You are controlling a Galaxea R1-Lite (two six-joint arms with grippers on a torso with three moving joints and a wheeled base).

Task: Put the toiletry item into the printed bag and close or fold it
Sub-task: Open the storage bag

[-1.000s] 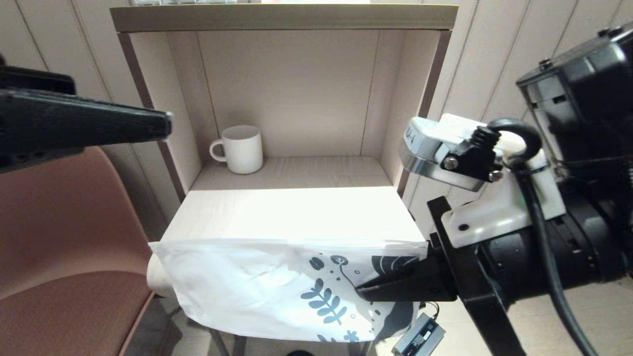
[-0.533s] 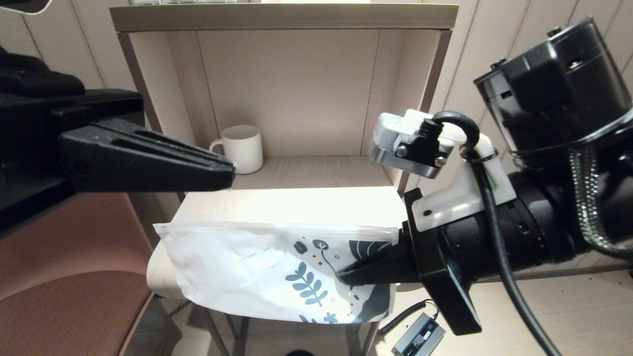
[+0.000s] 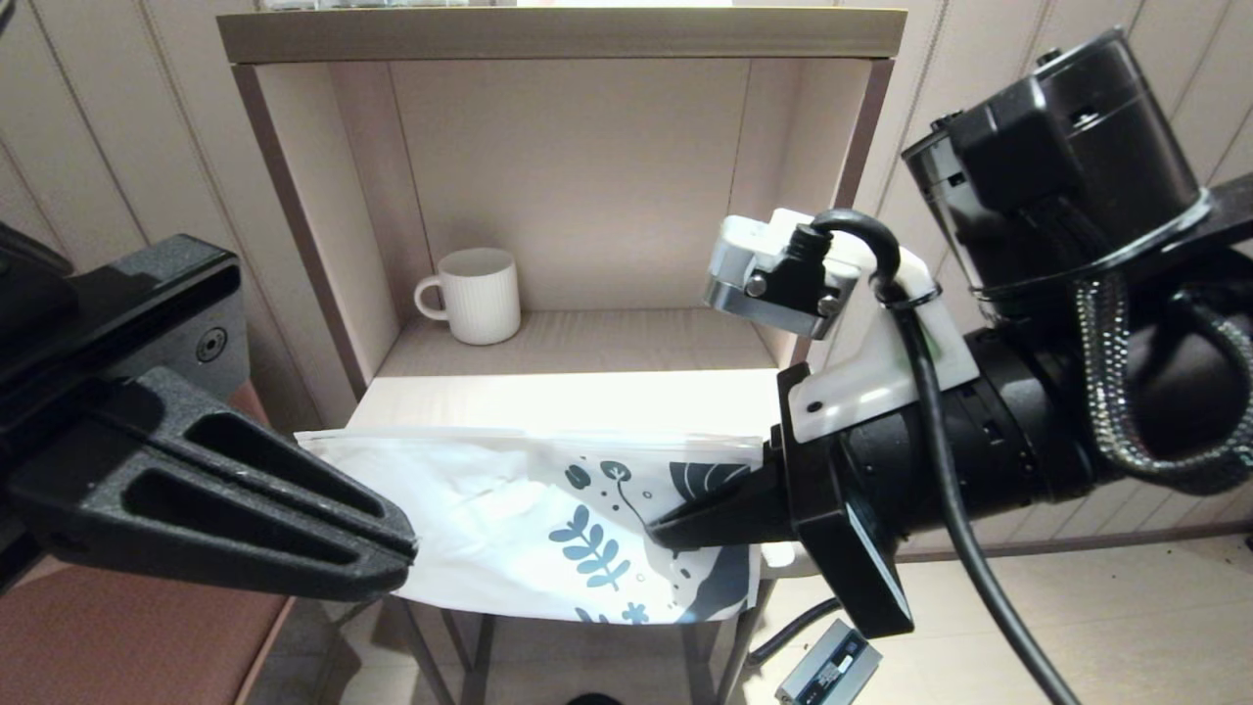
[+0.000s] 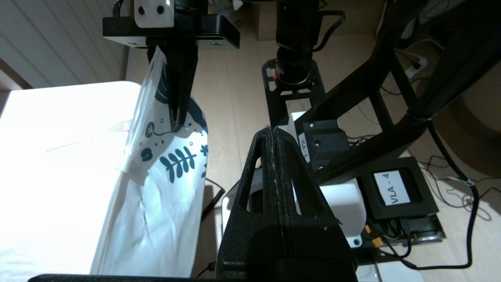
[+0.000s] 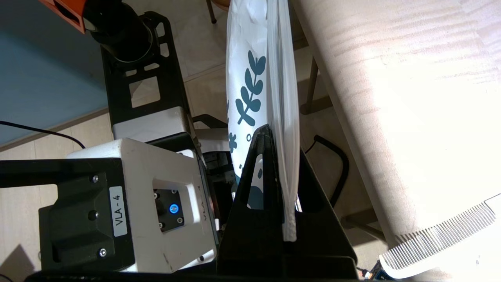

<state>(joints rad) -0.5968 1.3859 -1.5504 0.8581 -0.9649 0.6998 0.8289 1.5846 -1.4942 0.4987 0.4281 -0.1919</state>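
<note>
The printed bag, white with dark blue leaves at one end, hangs on edge along the table's front edge. My right gripper is shut on its printed end, and the bag's top strip sits pinched between the fingers. My left gripper is shut on nothing, low at the left, in front of the bag's plain end. In the left wrist view its tip points past the bag. The toiletry item, a white comb, lies on the table top near the front edge. In the head view it is lost in the glare.
A white ribbed mug stands at the back left of the shelf recess behind the table top. A brown chair seat is at the lower left. A small power unit and cables lie on the floor under the right arm.
My right gripper has carried the bag's printed end a little left against the table's front. My left gripper has swung down from high on the left to beside the bag's plain end.
</note>
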